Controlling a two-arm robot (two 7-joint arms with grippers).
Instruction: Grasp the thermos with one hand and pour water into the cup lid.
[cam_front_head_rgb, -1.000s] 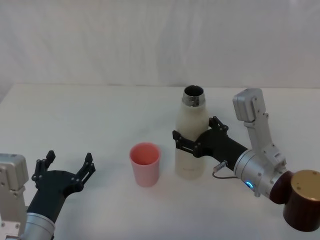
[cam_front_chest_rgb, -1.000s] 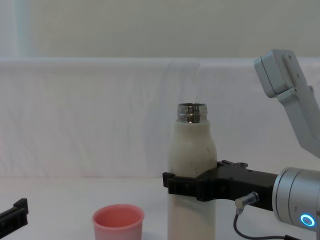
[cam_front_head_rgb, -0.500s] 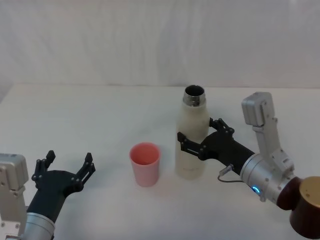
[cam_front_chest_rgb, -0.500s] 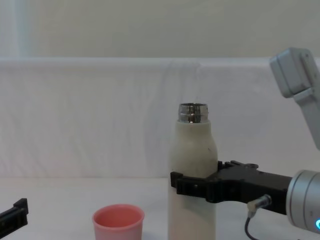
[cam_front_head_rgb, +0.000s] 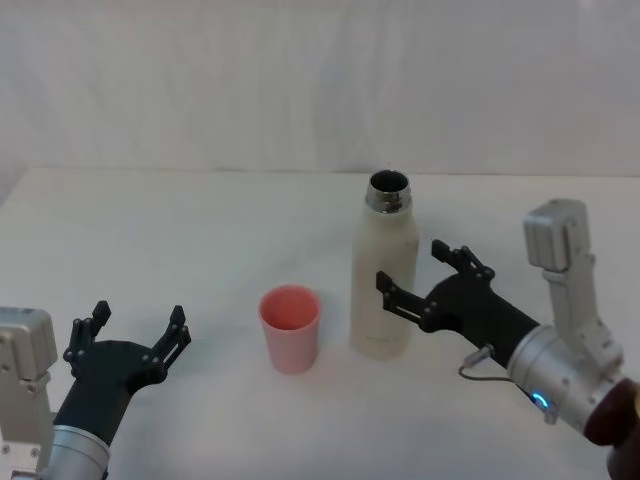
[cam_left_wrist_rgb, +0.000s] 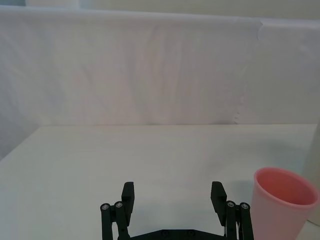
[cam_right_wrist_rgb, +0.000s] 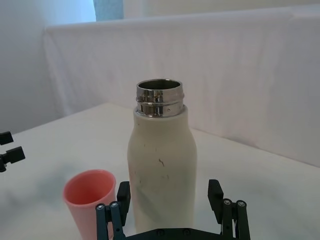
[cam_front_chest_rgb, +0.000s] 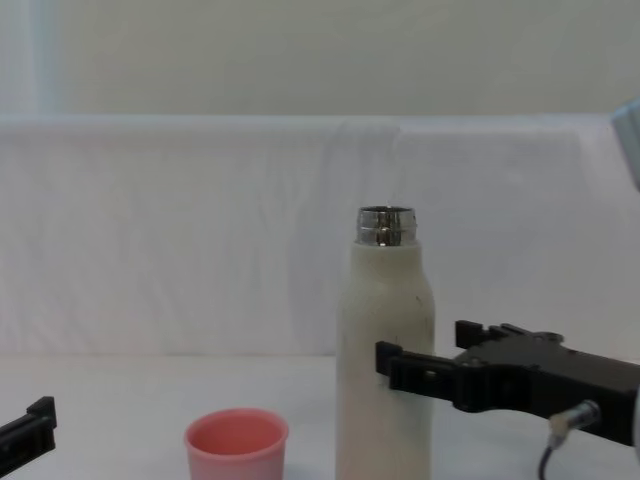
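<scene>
Thermos (cam_front_head_rgb: 384, 272), a tall cream-white bottle with rounded shoulders and an uncapped, shiny steel threaded neck, stands upright near the middle of a white-draped table (cam_front_head_rgb: 200, 220), with a small salmon-pink plastic cup lid (cam_front_head_rgb: 291, 328) standing mouth-up just beside it on the robot's left, the two apart. No water is visible in the cup lid.

Risk, to this onlooker's eye, lies in the closeness of the pair: a tall, narrow bottle taken off-centre could rock or tip, and a swing toward the cup could knock the light plastic lid over. An open neck would spill at any early tilt.

On the robot's right, the black right gripper (cam_front_head_rgb: 432, 282) sits level with the bottle's mid-body, its jaws spread wider than the bottle. Its near finger (cam_front_head_rgb: 398, 292) reaches the bottle's side in the head view; whether it touches cannot be told. The gripper clasps nothing. The left gripper (cam_front_head_rgb: 136, 327) rests low at the robot's left, well apart from the cup lid, jaws spread wide and empty.
</scene>
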